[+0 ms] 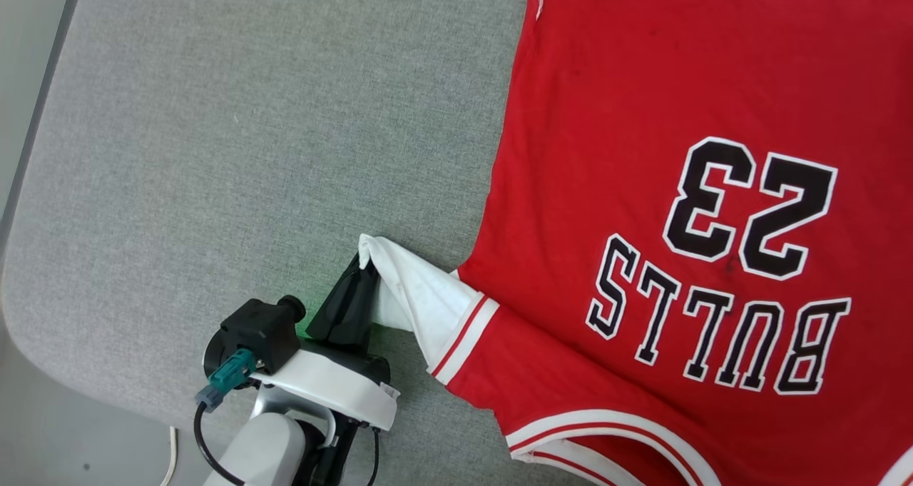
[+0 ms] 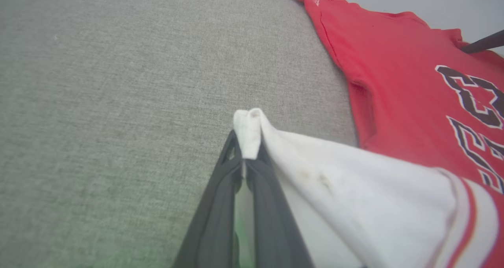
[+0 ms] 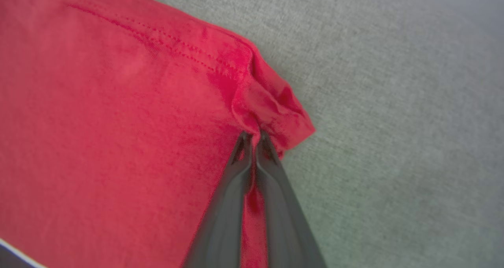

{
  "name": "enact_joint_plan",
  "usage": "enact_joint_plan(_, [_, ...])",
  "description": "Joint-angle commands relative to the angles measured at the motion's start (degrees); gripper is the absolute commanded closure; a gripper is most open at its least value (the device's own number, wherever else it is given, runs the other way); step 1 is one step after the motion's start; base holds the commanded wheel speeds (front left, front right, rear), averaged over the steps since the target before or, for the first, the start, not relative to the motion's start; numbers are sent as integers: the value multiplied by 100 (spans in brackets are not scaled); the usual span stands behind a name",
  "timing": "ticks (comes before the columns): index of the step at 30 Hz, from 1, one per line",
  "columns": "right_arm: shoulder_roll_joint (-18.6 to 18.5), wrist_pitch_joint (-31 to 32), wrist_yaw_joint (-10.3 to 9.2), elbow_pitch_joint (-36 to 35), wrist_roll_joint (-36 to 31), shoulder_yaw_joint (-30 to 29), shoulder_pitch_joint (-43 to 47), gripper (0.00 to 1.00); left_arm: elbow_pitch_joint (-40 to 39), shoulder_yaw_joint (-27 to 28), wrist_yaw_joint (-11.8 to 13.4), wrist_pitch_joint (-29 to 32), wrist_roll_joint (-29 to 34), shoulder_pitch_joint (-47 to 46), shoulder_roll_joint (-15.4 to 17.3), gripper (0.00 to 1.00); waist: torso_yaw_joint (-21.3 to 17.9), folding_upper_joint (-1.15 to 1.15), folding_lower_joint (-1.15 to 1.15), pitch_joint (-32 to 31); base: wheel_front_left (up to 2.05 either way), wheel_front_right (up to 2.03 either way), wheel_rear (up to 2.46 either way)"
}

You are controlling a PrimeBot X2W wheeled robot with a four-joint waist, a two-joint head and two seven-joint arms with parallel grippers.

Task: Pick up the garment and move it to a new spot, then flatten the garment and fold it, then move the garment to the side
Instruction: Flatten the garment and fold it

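I am looking down at the garment (image 1: 642,115), a red jersey lying spread open and print side up on a grey woven surface (image 1: 250,150). It is taking up the right half of the head view. My left gripper (image 1: 365,265) is pinching the tip of a white sleeve (image 1: 428,297) between closed fingers, drawing it out to a point away from the body. In the right wrist view my right gripper (image 3: 252,136) is nipping a red hem corner (image 3: 275,106), its fingers nearly together with cloth bunching between them.

I am judging that the move to a new spot is done and that I am flattening now — no fold is showing yet, so the folding and the move to the side remain.

The jersey is looking soft and thin, a matt knit with a stitched seam along the hem. The sleeve is plain white with faint marks, ending in red-and-white stripe trim (image 1: 463,329). Black, white-edged lettering (image 1: 713,315) is reading upside down from my side. The surface is looking like coarse felt, rounding off at its corner.
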Motion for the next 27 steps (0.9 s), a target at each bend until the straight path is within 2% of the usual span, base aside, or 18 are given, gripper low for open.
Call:
enact_joint_plan(1, [24,-36,-4,123,31,84,223,100,28,46,-30,-14,24,35,-33,100,-58,0,0,-99,0,0,0])
enact_joint_plan(7, [-28,-718,-4,9,261,366,160,100,182,229,-83,-14,93,218,-28,100,-241,0,0,-551,0,0,0])
enact_joint_plan(14, [-435,-1314,-4,-393,836,976,701,100,327,394,-14,-14,106,597,88,100,-591,0,0,-1233,0,0,0])
enact_joint_plan(15, [-717,-1516,-5,-705,1113,1153,1141,100,370,444,29,-7,71,787,158,100,-748,0,0,-1530,0,0,0])
enact_joint_plan(20, [-1202,-1809,-5,-1199,1447,1172,2033,100,384,484,108,35,14,1073,238,100,-975,0,0,-1921,0,0,0])
enact_joint_plan(27, [-1599,-2116,-5,-1648,1811,746,3689,100,366,508,195,107,-75,1418,324,100,-1199,0,0,-2349,0,0,0])
